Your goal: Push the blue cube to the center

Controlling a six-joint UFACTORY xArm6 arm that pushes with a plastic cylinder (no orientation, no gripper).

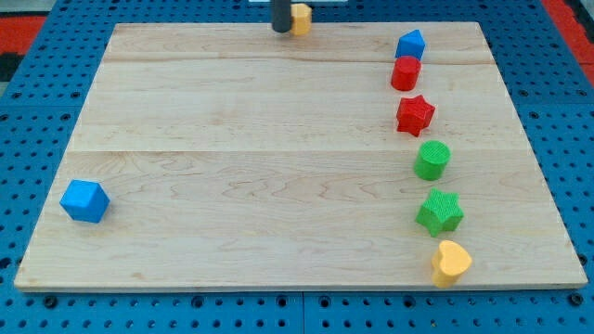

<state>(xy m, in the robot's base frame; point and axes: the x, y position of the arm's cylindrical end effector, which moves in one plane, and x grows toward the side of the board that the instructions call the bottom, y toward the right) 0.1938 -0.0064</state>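
Plainly, the job has hardly begun. There is no claw on this arm to be spread or pressed together, only a dark rod, and the tip (pixel 280 29) sits at the view's top edge of the table (pixel 278 167), just beside a small yellow block (pixel 301 18) whose shape I cannot make out.

Two blue blocks show. The blue cube (pixel 84 200) lies near the view's bottom-left corner, well apart from the tip and far from the middle. The other blue block (pixel 410 44) heads a column down the view's right side, touching the red cylinder (pixel 405 73) below it; then come a red star (pixel 415 115), a green cylinder (pixel 432 160), a green star (pixel 440 211) and a yellow heart (pixel 451 263).

I judge the bottom-left one to be the target. Neither blue block is at the centre, so the whole push remains: the tip has to travel across and get behind the cube first.
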